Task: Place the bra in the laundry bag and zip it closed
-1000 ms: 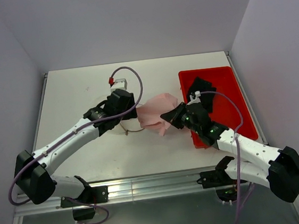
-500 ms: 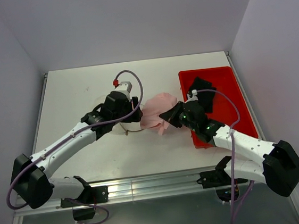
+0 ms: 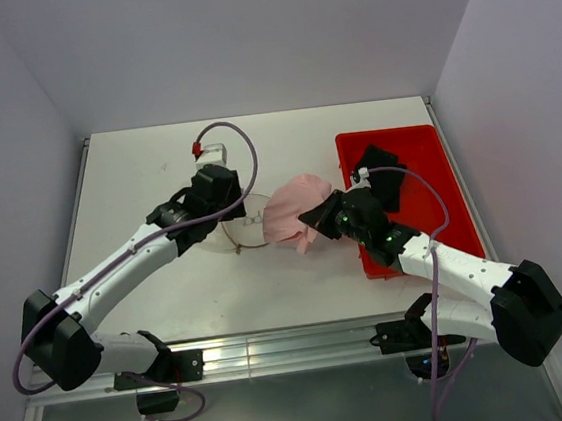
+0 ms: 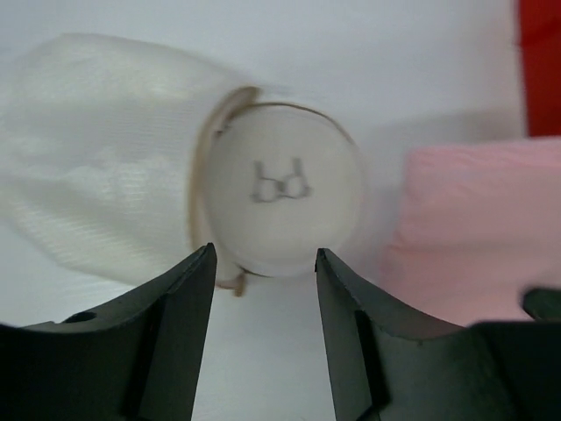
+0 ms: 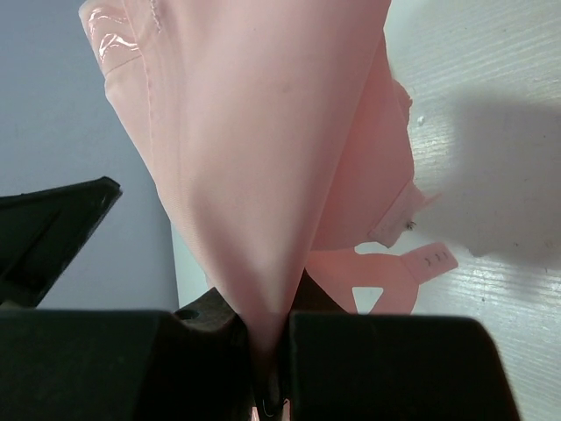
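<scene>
R gripper pinches the bra by 1 end, held just beside the laundry bag. L gripper is spread above the bag's rim. Best: grab 1 rim edge, lift the mouth wide, then feed the bra in w/o snagging.

- White tabletop, rectangular, seen from above, pale walls on three sides.
- White mesh laundry bag lying near the middle, round face printed with a small bra outline.
- Red plastic bin resting along the right edge, well apart from the bag.
</scene>
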Robot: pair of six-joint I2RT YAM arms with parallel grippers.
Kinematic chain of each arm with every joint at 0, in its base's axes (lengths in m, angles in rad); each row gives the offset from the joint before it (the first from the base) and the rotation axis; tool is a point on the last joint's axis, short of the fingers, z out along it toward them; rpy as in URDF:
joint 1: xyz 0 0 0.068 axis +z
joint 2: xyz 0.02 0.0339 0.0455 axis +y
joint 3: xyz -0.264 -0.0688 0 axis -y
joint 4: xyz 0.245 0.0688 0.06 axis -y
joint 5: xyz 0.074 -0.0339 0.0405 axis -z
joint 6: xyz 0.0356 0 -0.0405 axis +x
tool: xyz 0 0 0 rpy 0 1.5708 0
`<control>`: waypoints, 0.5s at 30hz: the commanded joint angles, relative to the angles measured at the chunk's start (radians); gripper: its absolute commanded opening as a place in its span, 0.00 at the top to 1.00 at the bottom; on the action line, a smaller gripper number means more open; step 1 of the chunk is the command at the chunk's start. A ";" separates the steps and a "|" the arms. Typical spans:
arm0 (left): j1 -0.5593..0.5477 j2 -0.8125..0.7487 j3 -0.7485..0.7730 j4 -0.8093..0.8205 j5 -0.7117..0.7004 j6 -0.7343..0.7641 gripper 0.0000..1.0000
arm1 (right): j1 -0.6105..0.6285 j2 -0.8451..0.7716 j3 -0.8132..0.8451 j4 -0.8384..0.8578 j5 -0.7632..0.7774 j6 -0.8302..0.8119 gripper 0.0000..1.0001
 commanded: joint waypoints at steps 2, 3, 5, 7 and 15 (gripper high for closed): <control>0.009 0.048 0.054 -0.156 -0.329 -0.046 0.45 | 0.000 -0.010 0.046 0.014 0.017 -0.010 1.00; 0.011 0.063 0.063 -0.179 -0.340 -0.048 0.46 | 0.000 -0.010 0.048 0.014 0.017 -0.010 1.00; 0.011 0.106 0.074 -0.192 -0.368 -0.049 0.46 | 0.000 -0.010 0.048 0.011 0.019 -0.009 1.00; 0.009 0.146 0.088 -0.193 -0.386 -0.039 0.47 | 0.000 -0.012 0.046 0.011 0.021 -0.006 1.00; 0.009 0.278 0.152 -0.196 -0.441 -0.033 0.51 | 0.000 -0.004 0.057 0.008 0.011 -0.003 1.00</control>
